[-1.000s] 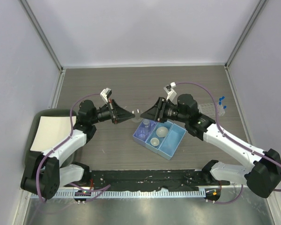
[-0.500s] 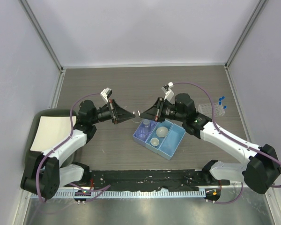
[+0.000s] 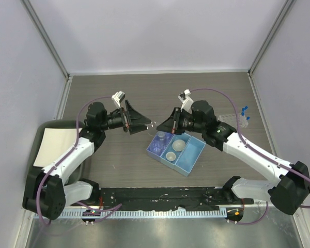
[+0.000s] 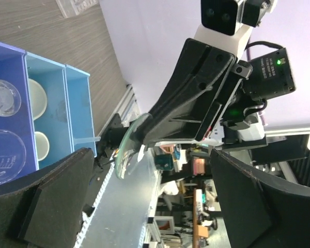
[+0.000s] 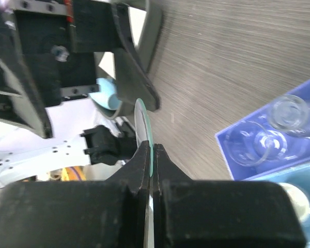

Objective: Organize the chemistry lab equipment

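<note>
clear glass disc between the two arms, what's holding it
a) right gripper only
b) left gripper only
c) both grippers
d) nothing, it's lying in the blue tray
A: in the right wrist view the right gripper is pinched shut on the edge of the clear glass disc, while the left gripper has its jaws spread wide, clear of the disc.
</note>
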`<act>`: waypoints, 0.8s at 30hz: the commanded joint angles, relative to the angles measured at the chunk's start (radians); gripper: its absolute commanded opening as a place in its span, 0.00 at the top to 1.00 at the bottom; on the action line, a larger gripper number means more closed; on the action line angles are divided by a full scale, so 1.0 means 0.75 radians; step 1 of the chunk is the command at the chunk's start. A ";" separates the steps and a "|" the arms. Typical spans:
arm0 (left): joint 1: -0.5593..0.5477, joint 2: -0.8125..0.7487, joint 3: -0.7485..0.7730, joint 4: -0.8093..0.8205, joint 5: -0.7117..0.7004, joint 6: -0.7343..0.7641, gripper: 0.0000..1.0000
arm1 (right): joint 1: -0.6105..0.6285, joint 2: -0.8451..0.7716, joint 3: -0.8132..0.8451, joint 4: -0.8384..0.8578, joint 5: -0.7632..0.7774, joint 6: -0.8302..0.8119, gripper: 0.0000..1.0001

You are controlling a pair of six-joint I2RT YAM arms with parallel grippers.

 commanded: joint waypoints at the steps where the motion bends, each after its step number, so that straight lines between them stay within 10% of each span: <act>1: -0.006 -0.096 0.185 -0.385 -0.007 0.248 0.00 | 0.003 -0.086 0.149 -0.325 0.169 -0.224 0.99; 9: 0.021 -0.106 0.347 -0.886 -0.095 0.551 0.00 | -0.006 -0.125 0.270 -0.969 0.572 -0.429 0.99; 24: 0.054 -0.010 0.288 -0.850 -0.104 0.555 0.00 | -0.008 -0.209 0.109 -1.313 0.871 -0.426 0.99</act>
